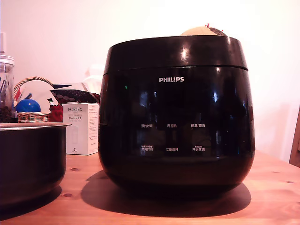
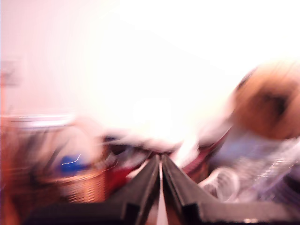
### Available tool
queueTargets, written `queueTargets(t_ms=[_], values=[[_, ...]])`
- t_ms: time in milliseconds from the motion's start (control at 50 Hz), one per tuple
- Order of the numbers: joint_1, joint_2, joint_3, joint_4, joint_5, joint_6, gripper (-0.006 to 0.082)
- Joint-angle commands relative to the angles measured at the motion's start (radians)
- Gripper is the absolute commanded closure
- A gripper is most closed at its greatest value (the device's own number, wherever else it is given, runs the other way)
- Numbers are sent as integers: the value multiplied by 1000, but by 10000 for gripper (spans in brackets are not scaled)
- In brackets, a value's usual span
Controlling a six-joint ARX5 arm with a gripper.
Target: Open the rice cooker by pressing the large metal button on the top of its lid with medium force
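Pointing level across blurred clutter, pincer [image 2: 161, 166] nearly closed, rice cooker [image 1: 176, 117] lid [image 1: 176, 52] down.

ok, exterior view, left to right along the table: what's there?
Dark pot → wicker basket with blue ball → white Porlex box → rice cooker, lid shut.

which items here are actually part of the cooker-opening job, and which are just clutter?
Job: rice cooker, its lid (closed), gripper (wrist view, fingers nearly together).

Clutter: dark pot, Porlex box, wicker basket with blue ball, glass jar.
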Motion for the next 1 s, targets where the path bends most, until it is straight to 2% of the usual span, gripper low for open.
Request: queueTargets(t_ms=[0, 80, 100, 160, 300, 460, 560, 680, 980], values=[[2, -9, 23, 10, 64, -147, 791], [0, -9, 44, 4, 161, -166, 791], [-2, -9, 51, -5, 178, -206, 791], [-10, -8, 83, -50, 244, -239, 791], [-43, 25, 157, -121, 404, -254, 791], [-103, 144, 226, -141, 485, -250, 791], [-156, 237, 261, -132, 491, -239, 791], [-234, 342, 292, -88, 472, -169, 791], [-501, 616, 321, 88, 268, -53, 791]])
